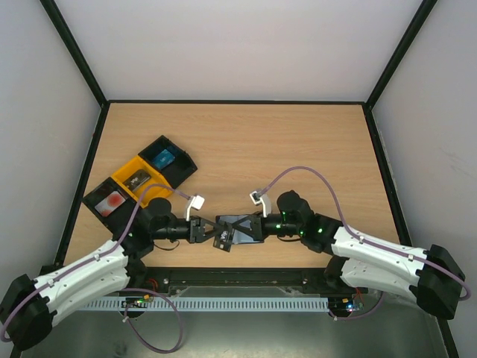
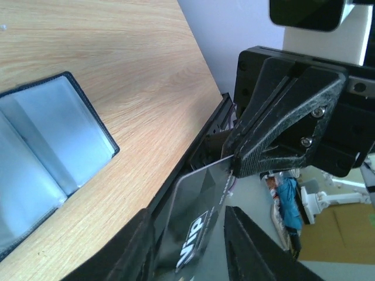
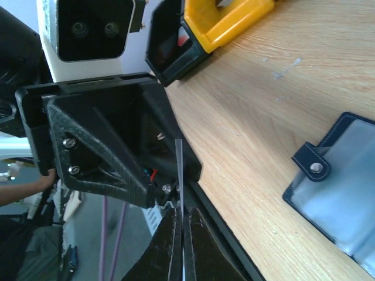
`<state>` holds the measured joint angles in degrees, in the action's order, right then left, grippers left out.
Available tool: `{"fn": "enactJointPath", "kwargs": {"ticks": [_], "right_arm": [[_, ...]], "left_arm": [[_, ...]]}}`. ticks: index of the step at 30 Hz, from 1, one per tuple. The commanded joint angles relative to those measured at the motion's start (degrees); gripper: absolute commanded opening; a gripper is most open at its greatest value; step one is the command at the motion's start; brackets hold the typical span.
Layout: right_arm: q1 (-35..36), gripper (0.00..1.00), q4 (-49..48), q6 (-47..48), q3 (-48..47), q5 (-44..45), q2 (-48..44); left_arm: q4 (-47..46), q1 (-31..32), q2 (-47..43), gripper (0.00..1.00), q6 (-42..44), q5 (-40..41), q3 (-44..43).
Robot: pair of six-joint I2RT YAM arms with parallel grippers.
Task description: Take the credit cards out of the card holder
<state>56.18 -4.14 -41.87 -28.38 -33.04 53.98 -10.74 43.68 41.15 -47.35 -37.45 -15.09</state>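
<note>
The right pincer (image 3: 180,213) was clenched on one edge of a dark credit card (image 2: 199,193) raised by the near edge of the desk (image 1: 246,142), the left pincer (image 2: 187,213) stood released with its fingers either side of it, and the card holder (image 2: 53,140) lay open on the desk.

White capitals "VIP" run slantwise across a dark grey card (image 2: 196,216) held above the near edge of the desk (image 2: 146,88). From overhead, the print on that card is only a white blur, too small to read.
</note>
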Motion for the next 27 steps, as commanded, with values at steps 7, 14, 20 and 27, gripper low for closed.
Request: {"fn": "enactJointPath", "kwargs": {"ticks": [7, 14, 20, 27], "right_arm": [[-0.45, 0.02, -17.25, -14.24, 5.31, 3.34, -1.67], [-0.47, 0.02, -23.57, -22.32, 6.9, 10.46, -2.37], [-0.5, 0.02, -31.4, -30.61, 10.75, 20.26, -4.59], [-0.53, 0.02, -40.17, -40.15, 12.75, 29.03, -3.53]], "left_arm": [[8.11, -0.5, -6.48, 0.79, -5.35, 9.87, -5.11], [14.46, -0.55, -12.46, 0.96, -8.23, 21.02, -9.32], [16.93, -0.53, -16.94, 0.95, -12.8, 27.94, -9.3], [8.72, -0.52, -20.41, 0.82, -19.45, 27.32, -4.17]]}}
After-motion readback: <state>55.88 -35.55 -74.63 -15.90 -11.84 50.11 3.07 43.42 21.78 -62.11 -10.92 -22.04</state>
